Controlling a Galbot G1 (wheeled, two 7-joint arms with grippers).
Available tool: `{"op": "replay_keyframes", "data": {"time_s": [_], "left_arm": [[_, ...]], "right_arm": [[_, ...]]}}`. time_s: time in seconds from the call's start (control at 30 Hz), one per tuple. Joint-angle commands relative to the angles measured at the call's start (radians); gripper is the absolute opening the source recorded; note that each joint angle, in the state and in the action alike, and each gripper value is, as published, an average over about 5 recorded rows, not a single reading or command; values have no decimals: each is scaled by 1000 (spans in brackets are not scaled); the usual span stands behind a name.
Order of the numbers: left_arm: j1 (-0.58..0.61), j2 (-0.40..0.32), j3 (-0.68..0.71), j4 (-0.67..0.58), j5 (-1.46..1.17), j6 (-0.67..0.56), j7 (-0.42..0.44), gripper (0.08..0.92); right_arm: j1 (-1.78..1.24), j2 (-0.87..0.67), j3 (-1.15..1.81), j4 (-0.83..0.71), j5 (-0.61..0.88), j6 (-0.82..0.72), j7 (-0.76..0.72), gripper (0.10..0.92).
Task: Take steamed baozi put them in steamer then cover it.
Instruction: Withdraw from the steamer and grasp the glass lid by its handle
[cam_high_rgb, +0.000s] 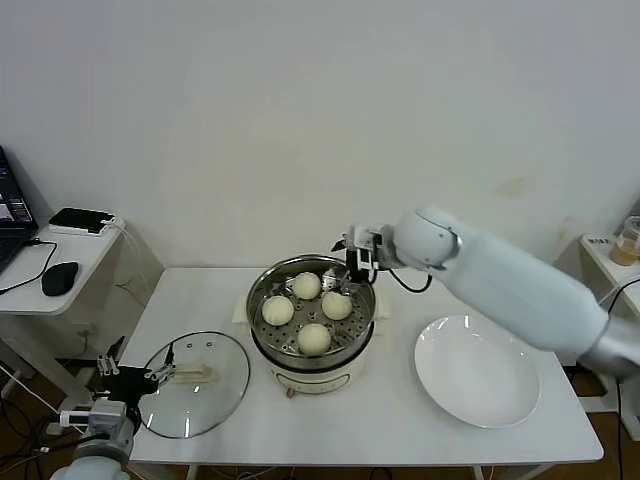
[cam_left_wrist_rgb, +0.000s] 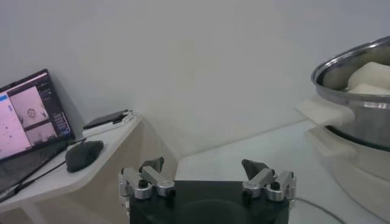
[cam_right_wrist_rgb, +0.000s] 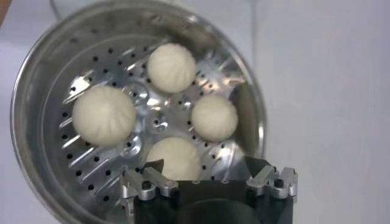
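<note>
My head camera looks forward and down over the whole counter (cam_high_rgb: 400, 420). My right wrist camera hangs close above the steamer (cam_right_wrist_rgb: 36, 122), facing straight down into it. My left wrist camera sits low at the counter's edge, facing level; it shares the steamer's side wall with the head view.

no readable text, labels or numbers

Right gripper (cam_right_wrist_rgb: 204, 173) hides part of one baozi (cam_right_wrist_rgb: 173, 157)
</note>
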Motion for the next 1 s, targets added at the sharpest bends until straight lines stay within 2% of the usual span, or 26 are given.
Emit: {"op": "replay_keyframes", "data": {"time_s": [0.03,0.23,0.43,0.57,0.83,1.0], "left_arm": [[-5,-6,19,11,-13,-64,-31,823],[-11,-16,40,35,-19,-140,-60,823],[-18,-20,54,77,71,-189,-69,823],[-19,-14,53,133,282,-261,-75,823],[23,36,-41,259,937,-421,-90,823],[98,81,-75,270,1184,-459,-95,823]], "right_arm": [[-723,-43,721,231,-108,259,420,823],[-1117,104,1104,313,-117,475,440,823],[-1355,374,1381,371,-136,594,396,823],[-1459,481,1448,414,-99,596,399,823],[-1556,507,1528,429,-94,569,462,823],[-1575,521,1538,446,-105,546,479,823]]}}
